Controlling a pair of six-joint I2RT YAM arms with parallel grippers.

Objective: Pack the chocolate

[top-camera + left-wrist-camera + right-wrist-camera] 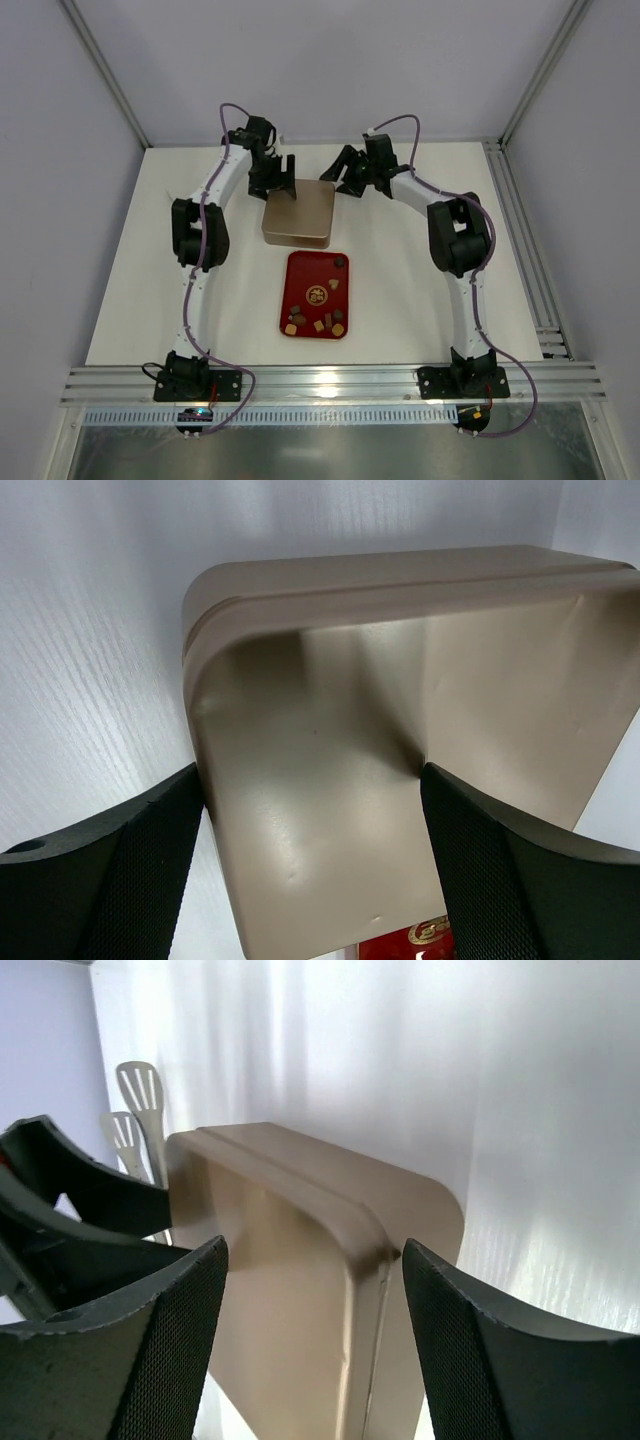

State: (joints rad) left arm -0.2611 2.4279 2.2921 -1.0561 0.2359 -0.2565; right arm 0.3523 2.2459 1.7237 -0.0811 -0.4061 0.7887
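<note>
The left gripper is hanging over the far left corner of the tin, its jaws standing wide and gripping nothing. In its wrist view the two black fingers are framing the tin's smooth golden-brown top, and whether they are touching it cannot be told. The right gripper is hovering just off the tin's far right corner, its jaws also parted and empty, with the tin's rounded corner and the seam of its lid showing between the fingers. The two grippers are facing each other across the tin's far edge, near one another but apart.

The tin is sitting with its lid on, toward the far middle of the white table. On its near side the red tray is lying flat, its far edge close to the tin. The chocolate is lying loose on the tray, well apart from both grippers. Several brown and tan pieces are clustering along the near edge, a few are sitting around the middle, and one dark round piece is resting alone in the far right corner. Both arms are reaching from their bases at the table's near edge, bowing outward on either side of the tray.
</note>
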